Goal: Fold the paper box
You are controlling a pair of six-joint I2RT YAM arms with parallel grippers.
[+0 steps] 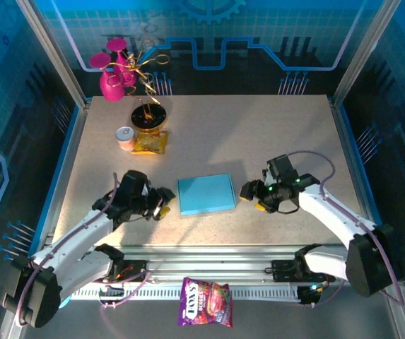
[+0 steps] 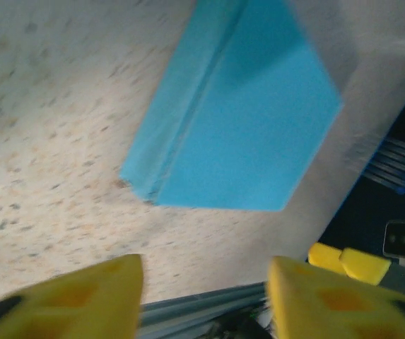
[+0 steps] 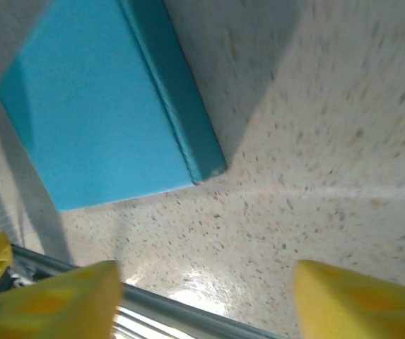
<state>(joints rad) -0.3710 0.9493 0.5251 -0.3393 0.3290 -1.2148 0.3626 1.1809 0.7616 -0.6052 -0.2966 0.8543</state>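
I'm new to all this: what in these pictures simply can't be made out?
- Light-blue cardboard paper box: inside and underside, top view, hidden by its closed top.
- Its far end, right wrist view, cut off by the top edge.
- Its creases, left wrist view, blurred.
- Small pinkish can: label too small, top view.

Left claw [image 1: 164,202], right claw [image 1: 247,191] flank paper box [image 1: 206,194], gaps between.
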